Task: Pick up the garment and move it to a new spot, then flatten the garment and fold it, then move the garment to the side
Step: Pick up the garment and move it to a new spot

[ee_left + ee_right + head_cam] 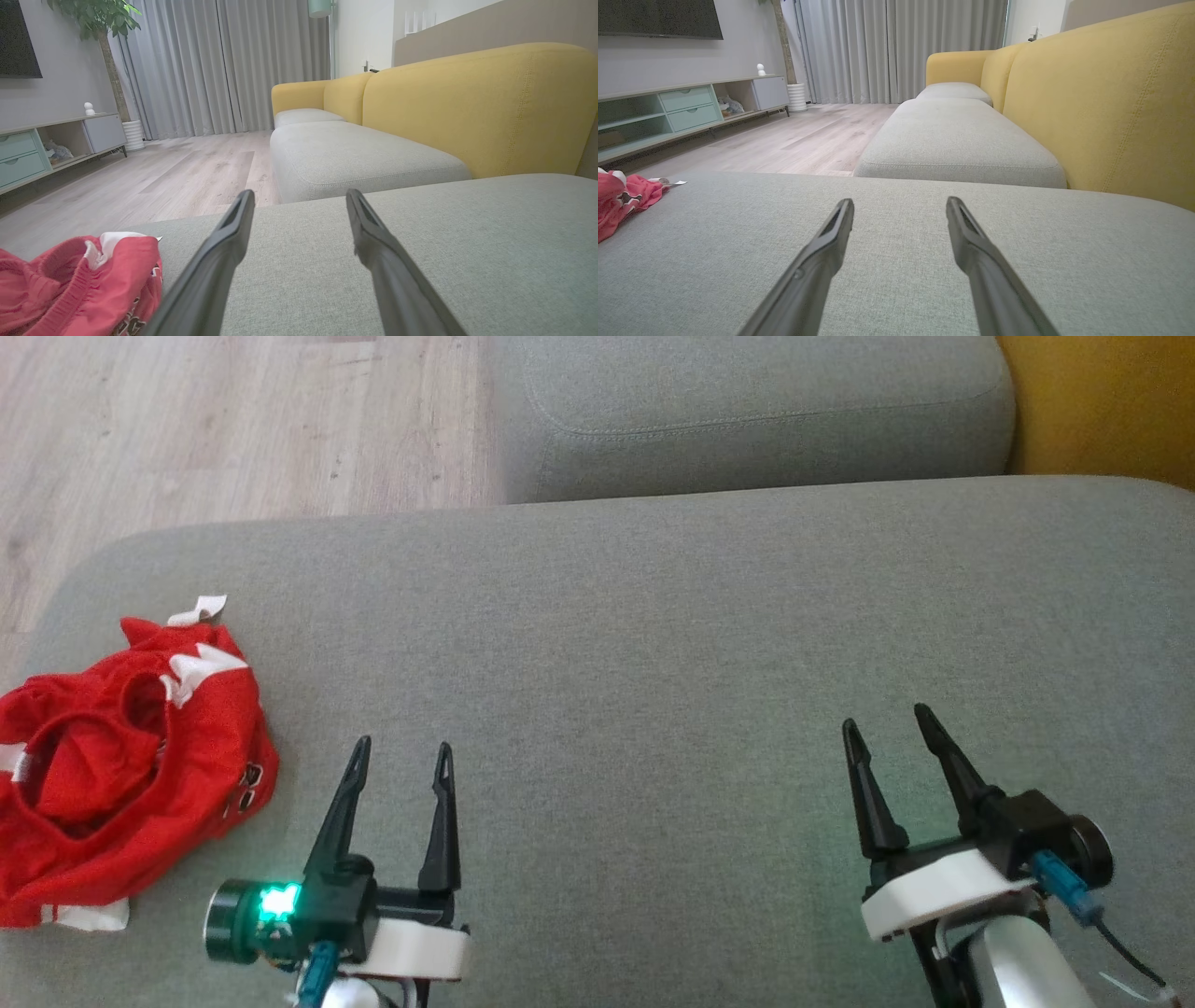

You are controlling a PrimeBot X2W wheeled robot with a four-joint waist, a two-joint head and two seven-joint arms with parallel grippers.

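Head view: garment point(131, 765) is a crumpled red heap at the left edge of the grey cushion point(653, 616), just left of my left jaws. Left jaws and right jaws are both spread wide, nothing held. Risk imo: it's right by the rounded edge w/ floor point(233, 420) beyond, so a shallow pinch on one layer could slip and dump it over. Tons of bare cushion mid and right for flattening. There's a gap to the next cushion point(747, 420) up top, and the yellow backrest point(1102, 401) is far right.
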